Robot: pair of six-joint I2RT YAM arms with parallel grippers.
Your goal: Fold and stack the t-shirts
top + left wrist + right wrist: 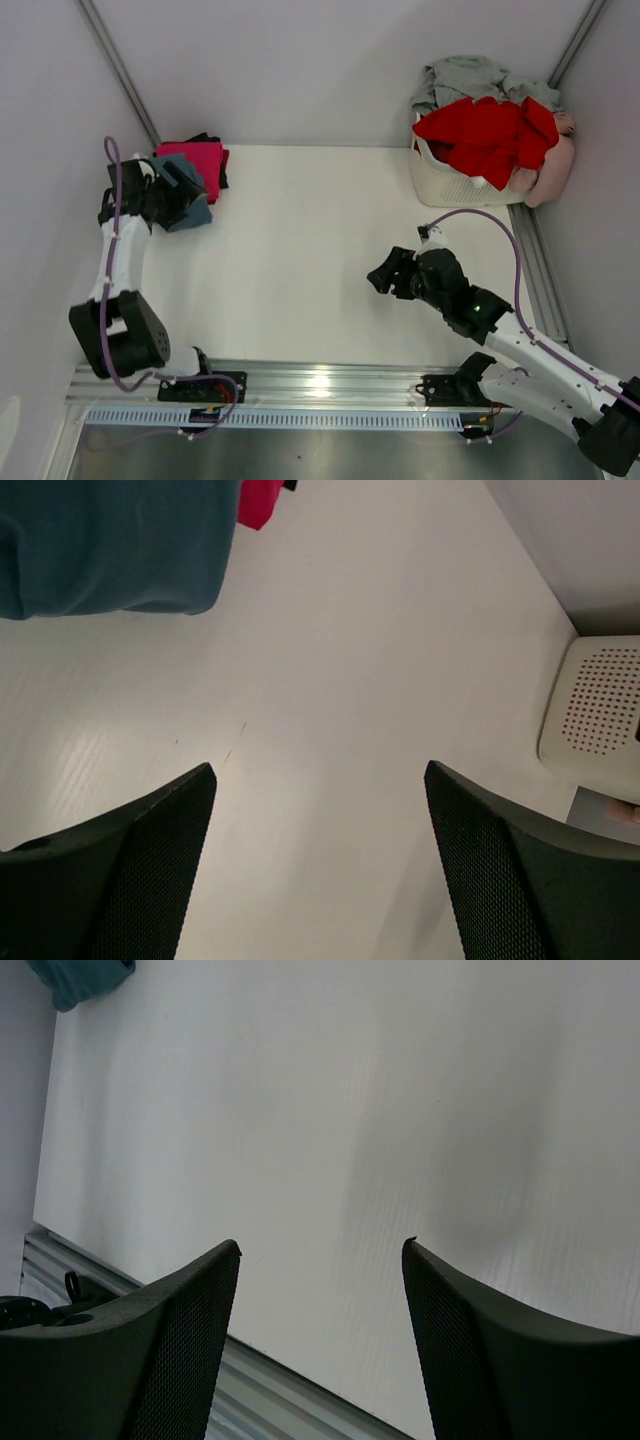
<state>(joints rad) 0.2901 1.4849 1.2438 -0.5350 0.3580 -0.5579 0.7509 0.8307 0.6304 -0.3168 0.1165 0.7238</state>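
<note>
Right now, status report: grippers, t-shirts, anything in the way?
Left gripper open, empty, by folded blue-grey t-shirt and magenta t-shirt. Right gripper open, empty, over bare table. Red t-shirt, grey t-shirt unfolded in laundry basket. Nothing in the way.

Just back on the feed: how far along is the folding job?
Done: the blue-grey tee and magenta tee lie folded together at the far left. In hand: nothing; the left pincer and right pincer are both open and empty. Left: the red tee, grey tee and pale pink tee, heaped in the basket.
</note>
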